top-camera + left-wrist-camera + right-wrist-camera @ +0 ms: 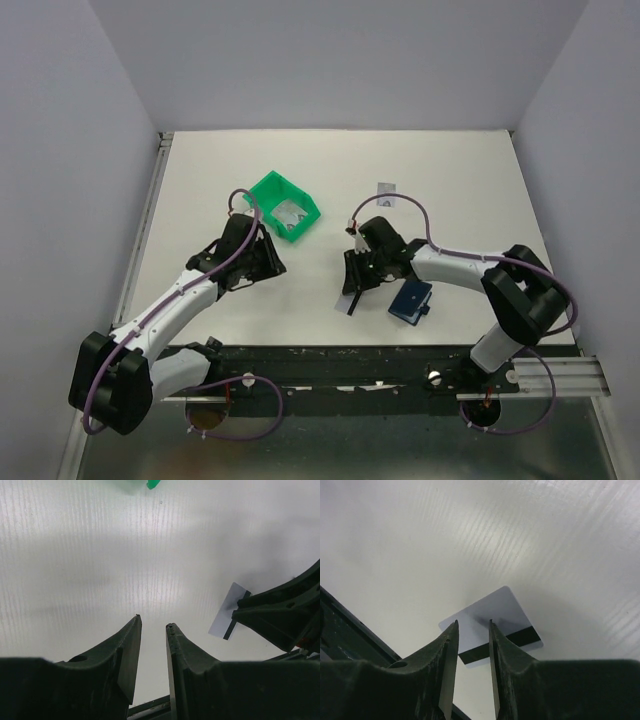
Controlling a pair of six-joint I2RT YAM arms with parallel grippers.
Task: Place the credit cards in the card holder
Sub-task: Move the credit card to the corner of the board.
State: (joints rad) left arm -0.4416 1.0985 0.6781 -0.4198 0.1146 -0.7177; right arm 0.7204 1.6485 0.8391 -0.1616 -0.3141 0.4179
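Striped credit card (492, 611) is best straddled squarely by right gripper (473, 622) (jaws narrowly parted, empty); left gripper (154, 621) narrowly parted, empty too.

A pale grey credit card (504, 606) bears a black stripe, the card holder (411, 301) is navy, the bin (262, 188) green.

Pale black-striped credit card (506, 606) lying flat, navy card holder (411, 300) near it
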